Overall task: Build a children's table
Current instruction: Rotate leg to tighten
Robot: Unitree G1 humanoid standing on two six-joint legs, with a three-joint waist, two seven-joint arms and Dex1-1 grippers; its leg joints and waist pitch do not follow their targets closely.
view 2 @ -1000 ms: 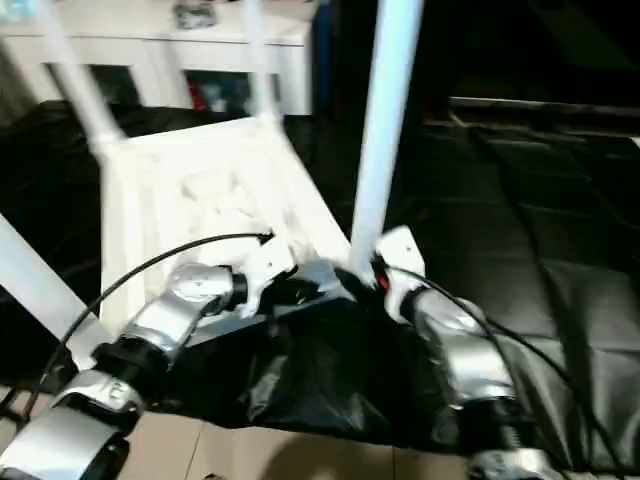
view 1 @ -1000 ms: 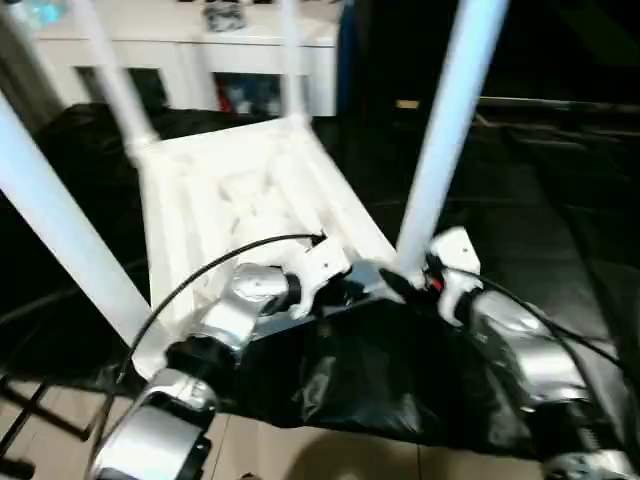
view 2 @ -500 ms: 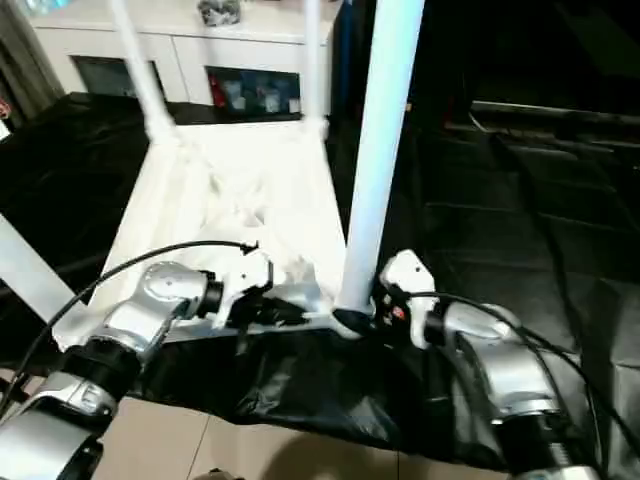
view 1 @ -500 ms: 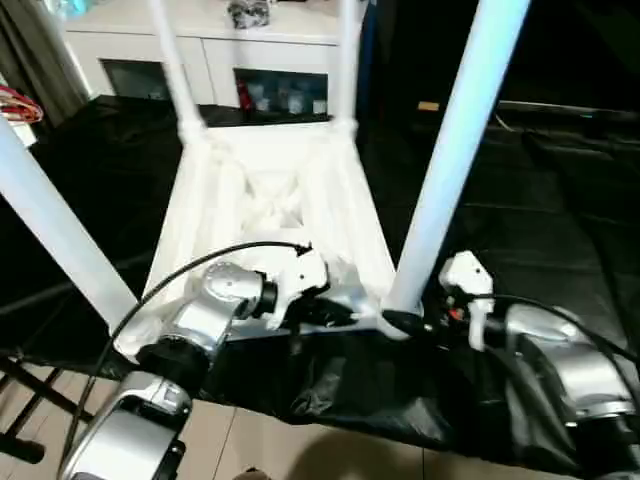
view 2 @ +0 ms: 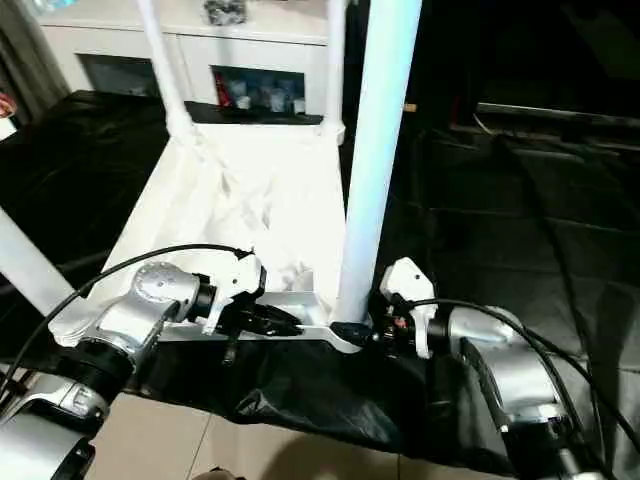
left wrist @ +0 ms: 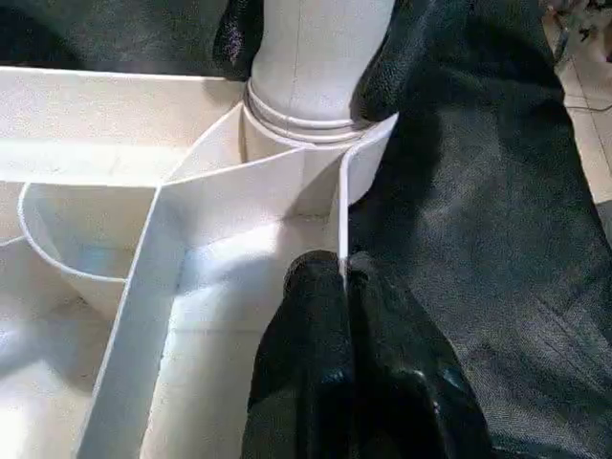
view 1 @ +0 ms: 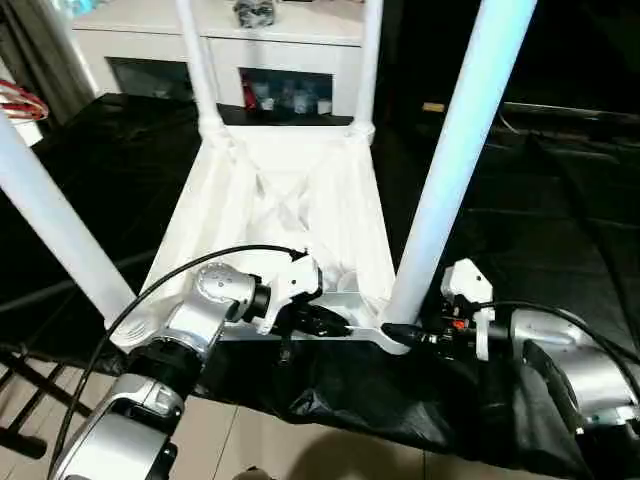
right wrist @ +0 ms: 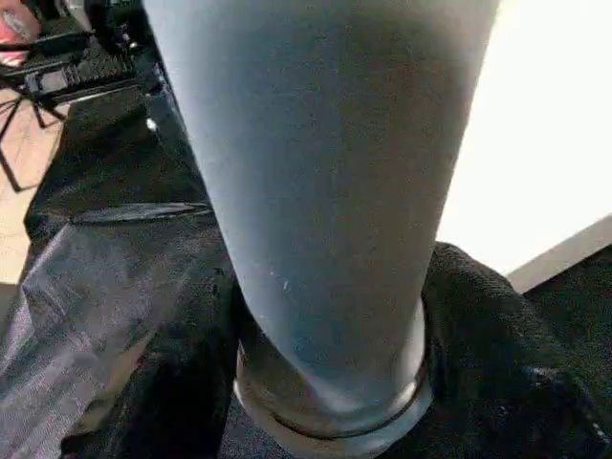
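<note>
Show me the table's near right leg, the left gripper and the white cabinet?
Near right leg [view 1: 450,170], left eye view, mid-shaft.
Left gripper [left wrist: 342,277], left wrist view, fingertips pinching the rim.
White cabinet [view 1: 215,25], left eye view, top edge.

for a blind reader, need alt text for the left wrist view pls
The left gripper pinches the thin raised rim of the upturned white children's table, its black fingers shut on either side. Just beyond, a round white leg stands in its corner socket, with black sheeting beside the table.

We see dim surroundings, the white tabletop [view 1: 290,215] glaring, near leg [right wrist: 325,191] soft-focused, blown-out white at 2 o'clock.
</note>
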